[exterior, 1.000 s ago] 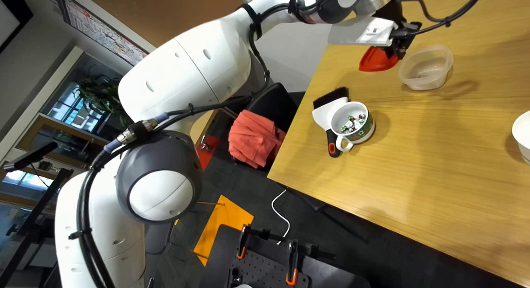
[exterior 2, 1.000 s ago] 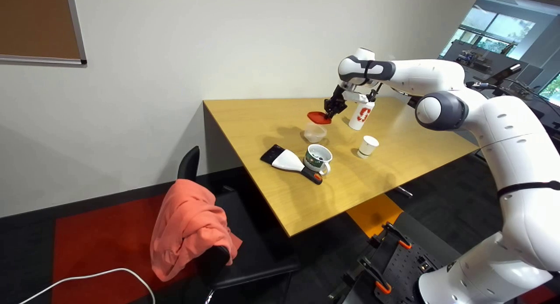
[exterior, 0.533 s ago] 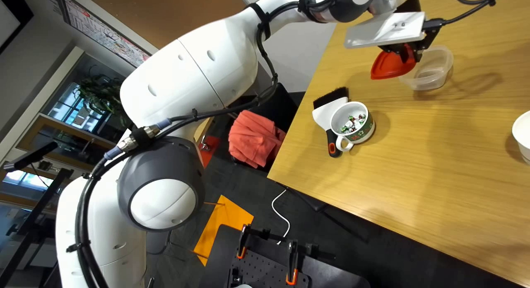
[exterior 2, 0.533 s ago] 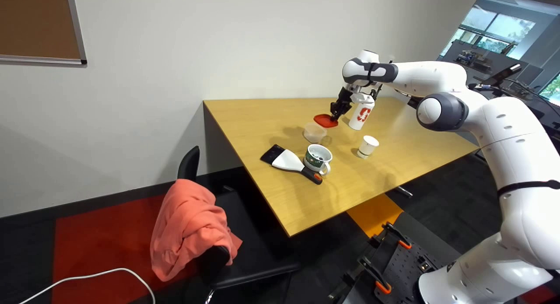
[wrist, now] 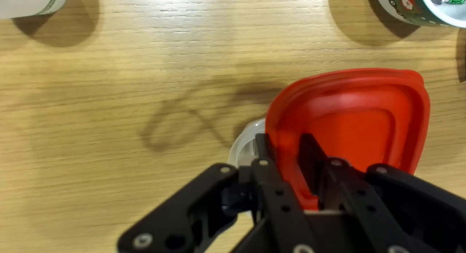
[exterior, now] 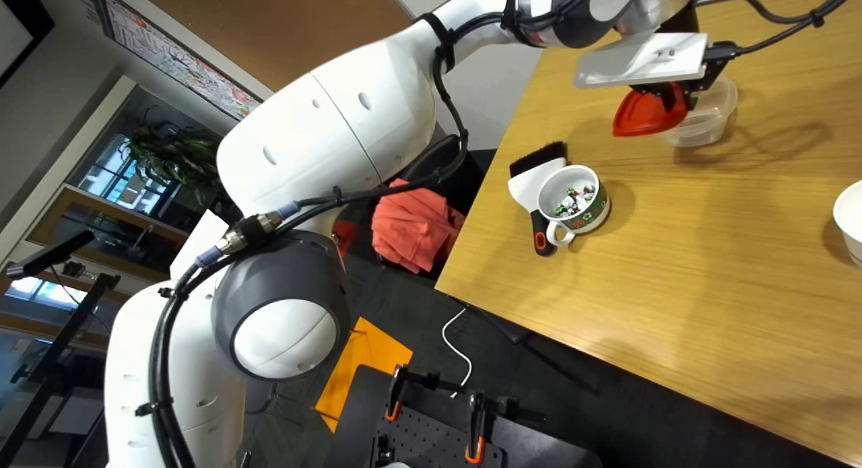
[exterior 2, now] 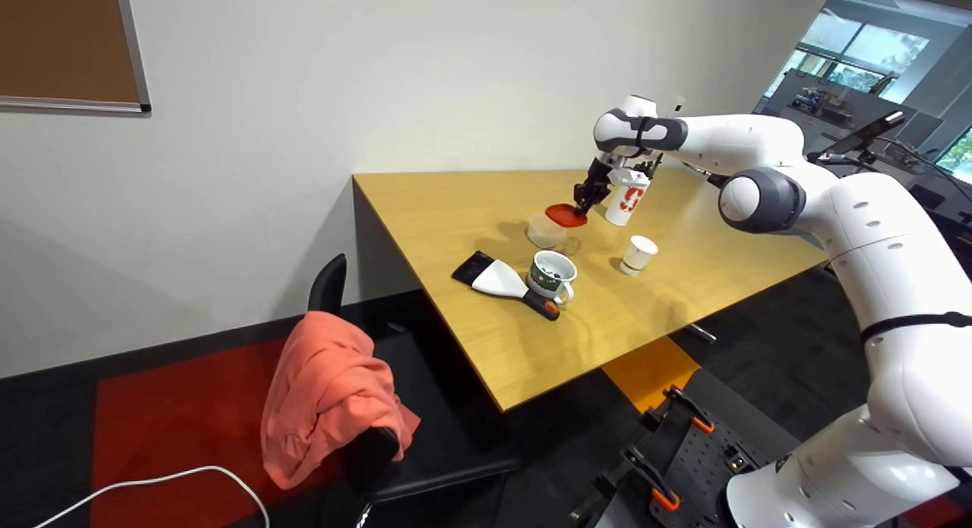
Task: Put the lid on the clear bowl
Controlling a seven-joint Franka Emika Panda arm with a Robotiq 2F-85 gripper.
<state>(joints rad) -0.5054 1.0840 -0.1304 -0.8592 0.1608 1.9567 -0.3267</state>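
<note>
The red lid [exterior: 643, 116] is gripped near one edge by my gripper [wrist: 284, 139], a finger on each side of that edge. The lid also shows in the wrist view [wrist: 358, 122] and in an exterior view [exterior 2: 564, 215], held above the table. The clear bowl [exterior: 717, 108] stands on the table, partly behind the lid and gripper. In an exterior view the lid overlaps the upper right part of the bowl [exterior 2: 545, 235]. In the wrist view only a curved rim piece of the bowl [wrist: 247, 142] shows, the rest hidden under the lid and fingers.
A green and white mug [exterior 2: 553, 273] with small wrapped bits stands beside a white and black brush [exterior 2: 497, 278]. A white cup [exterior 2: 638, 253] and a white bottle with a red mark [exterior 2: 629, 200] stand farther right, the bottle close to the gripper.
My gripper has carried the lid to the right in both exterior views, and slightly lower. The lid now covers part of the bowl in both. The bowl has not moved.
</note>
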